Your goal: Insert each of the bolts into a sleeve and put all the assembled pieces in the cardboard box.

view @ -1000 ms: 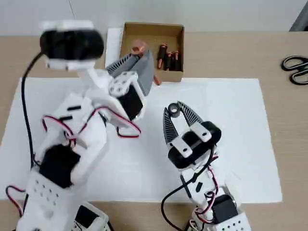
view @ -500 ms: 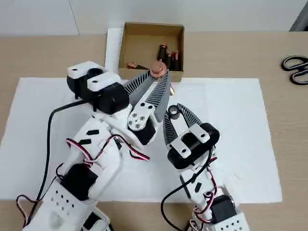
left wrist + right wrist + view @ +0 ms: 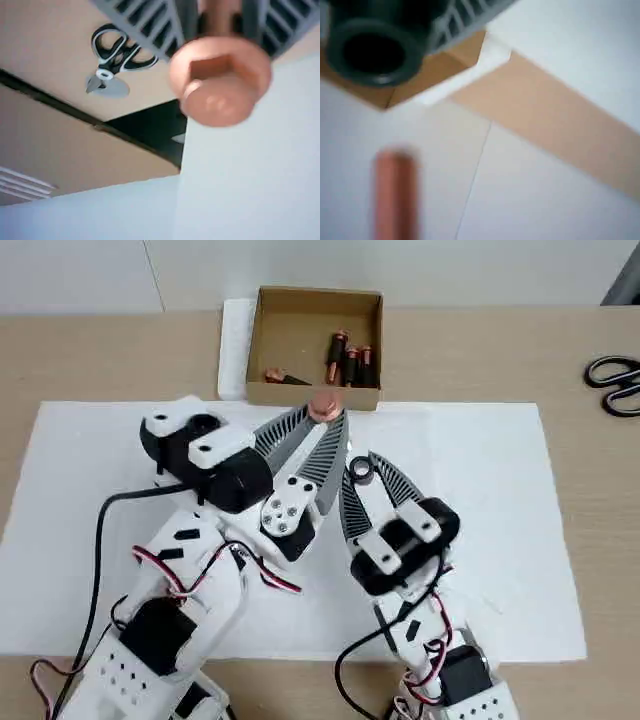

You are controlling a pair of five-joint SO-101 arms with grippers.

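My left gripper (image 3: 326, 422) is clamped on a bolt (image 3: 322, 406) just short of the box (image 3: 254, 340), my right gripper (image 3: 360, 462) pinching a sleeve (image 3: 361, 473) open end up nearby, held close, I judge, for mating them.

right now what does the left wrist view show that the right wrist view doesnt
Left wrist, not right: the scissors and the flanged head of the bolt. Right wrist, not left: the open end of the black sleeve and a corner of the cardboard box. Shared: the white paper, the tan table, and probably the bolt, a blurred copper rod in the right wrist view.
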